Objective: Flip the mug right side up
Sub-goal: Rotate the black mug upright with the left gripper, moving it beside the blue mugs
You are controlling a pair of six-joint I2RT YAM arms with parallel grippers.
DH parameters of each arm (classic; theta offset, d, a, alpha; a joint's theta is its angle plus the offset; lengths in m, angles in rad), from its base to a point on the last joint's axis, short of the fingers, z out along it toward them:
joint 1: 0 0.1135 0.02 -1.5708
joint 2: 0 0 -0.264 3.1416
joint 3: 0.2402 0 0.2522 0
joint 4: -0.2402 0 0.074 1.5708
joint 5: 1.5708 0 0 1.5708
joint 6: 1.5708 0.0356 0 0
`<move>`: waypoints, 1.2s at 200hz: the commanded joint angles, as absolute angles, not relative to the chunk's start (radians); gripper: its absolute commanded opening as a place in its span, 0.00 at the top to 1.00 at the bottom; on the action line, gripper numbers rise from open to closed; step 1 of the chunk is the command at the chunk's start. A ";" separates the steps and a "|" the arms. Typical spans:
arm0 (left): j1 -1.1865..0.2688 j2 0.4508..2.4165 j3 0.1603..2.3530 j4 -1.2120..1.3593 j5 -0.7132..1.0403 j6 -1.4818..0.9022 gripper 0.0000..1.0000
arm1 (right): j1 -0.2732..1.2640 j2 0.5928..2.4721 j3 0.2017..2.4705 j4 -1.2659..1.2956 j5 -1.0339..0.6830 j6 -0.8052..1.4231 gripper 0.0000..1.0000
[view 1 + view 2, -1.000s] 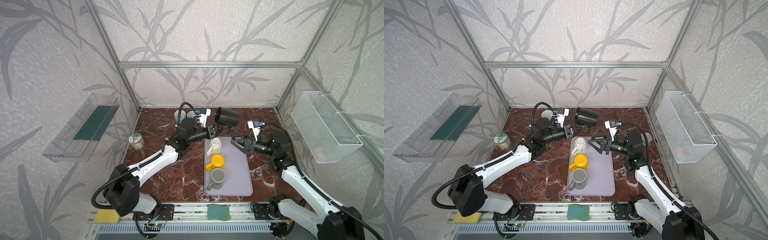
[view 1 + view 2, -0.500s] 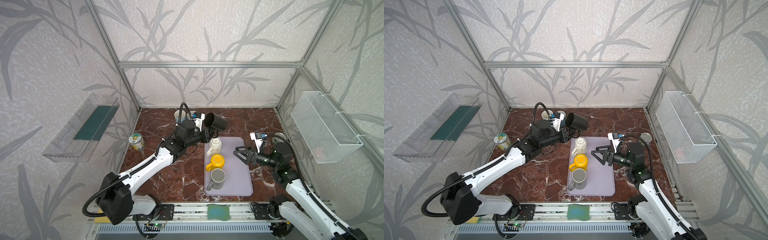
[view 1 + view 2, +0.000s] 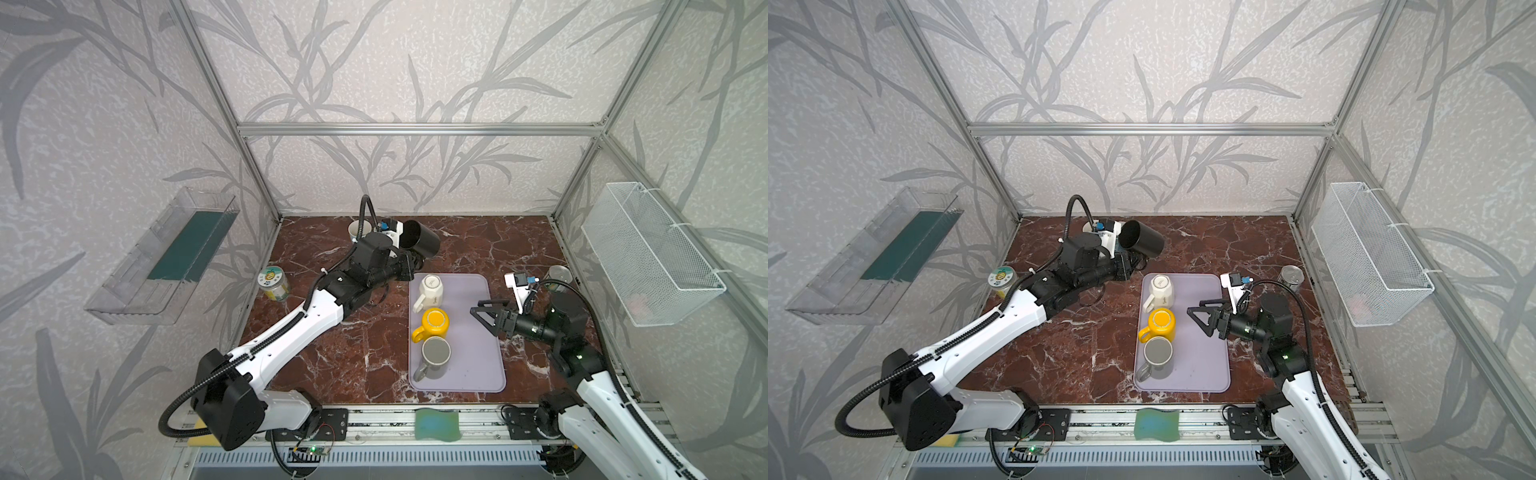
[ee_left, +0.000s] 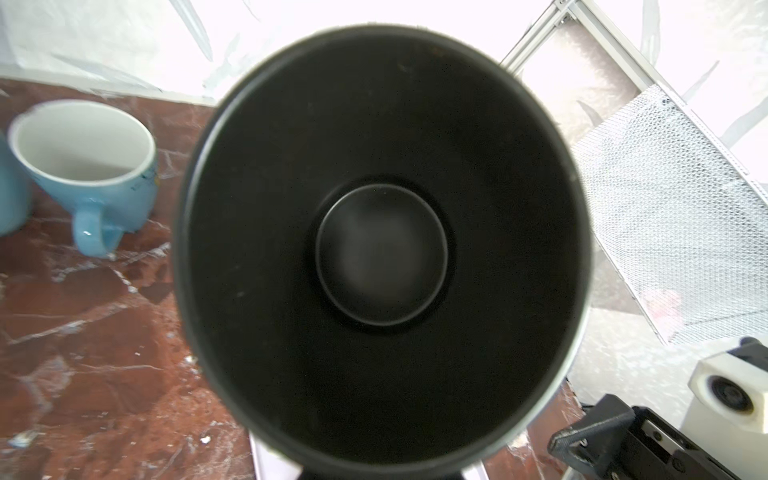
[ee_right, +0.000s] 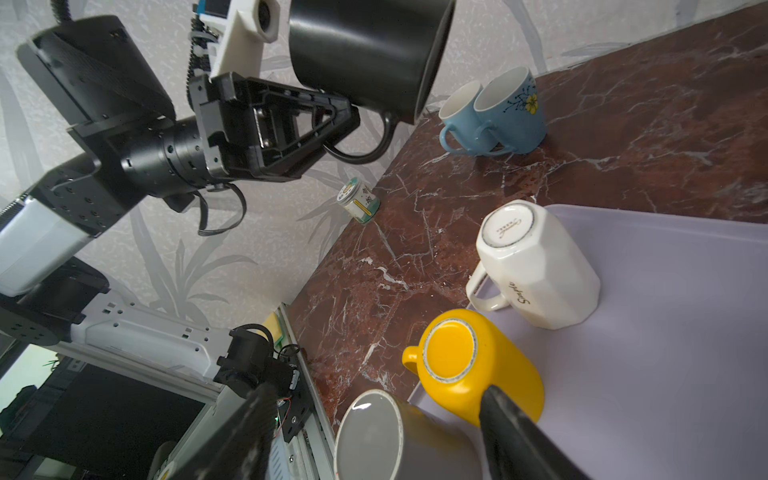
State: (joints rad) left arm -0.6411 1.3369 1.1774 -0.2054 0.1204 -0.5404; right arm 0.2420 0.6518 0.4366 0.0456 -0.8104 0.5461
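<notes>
The black mug (image 3: 419, 245) (image 3: 1142, 243) hangs in the air over the back of the table, lying on its side with its mouth toward the left. My left gripper (image 3: 409, 266) (image 5: 353, 116) is shut on its handle, as the right wrist view shows. The mug's dark inside (image 4: 382, 249) fills the left wrist view and hides the fingers there. My right gripper (image 3: 478, 318) (image 3: 1196, 318) (image 5: 374, 399) stands open and empty over the right half of the lavender tray (image 3: 478, 365), apart from the mugs.
On the tray's left side three mugs stand upside down: white (image 3: 432, 289), yellow (image 3: 435, 324), grey (image 3: 436, 357). Two blue mugs (image 5: 494, 112) stand upright at the back. A jar (image 3: 274, 282) is at the left edge, a can (image 3: 559, 274) at the right. A wire basket (image 3: 648, 253) hangs on the right wall.
My left arm has drawn the black mug back to the left and a little lower. My right gripper, still open, has pulled away toward the front right.
</notes>
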 commanded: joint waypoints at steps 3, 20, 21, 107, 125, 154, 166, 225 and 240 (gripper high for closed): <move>-0.645 1.351 1.261 -0.215 0.036 -0.490 1.00 | 0.238 0.622 0.467 -0.043 -0.765 0.496 0.23; -0.645 1.379 1.294 -0.251 0.016 -0.470 1.00 | 0.238 0.610 0.467 -0.064 -0.752 0.486 0.23; -0.645 1.381 1.295 -0.253 0.016 -0.470 1.00 | 0.238 0.609 0.468 -0.065 -0.751 0.486 0.23; -0.644 1.540 1.475 -0.413 -0.068 -0.385 1.00 | 0.238 0.577 0.463 -0.126 -0.733 0.476 0.24; -0.642 1.576 1.505 -0.429 -0.080 -0.374 1.00 | 0.238 0.565 0.462 -0.141 -0.730 0.474 0.24; -0.639 1.631 1.549 -0.440 -0.092 -0.368 1.00 | 0.238 0.542 0.459 -0.160 -0.729 0.477 0.24; -0.637 1.656 1.570 -0.442 -0.088 -0.367 1.00 | 0.238 0.532 0.456 -0.167 -0.729 0.484 0.24; -0.618 1.808 1.693 -0.474 -0.104 -0.357 1.00 | 0.238 0.462 0.428 -0.194 -0.732 0.516 0.25; -0.608 1.849 1.728 -0.484 -0.110 -0.357 1.00 | 0.238 0.448 0.425 -0.209 -0.732 0.519 0.25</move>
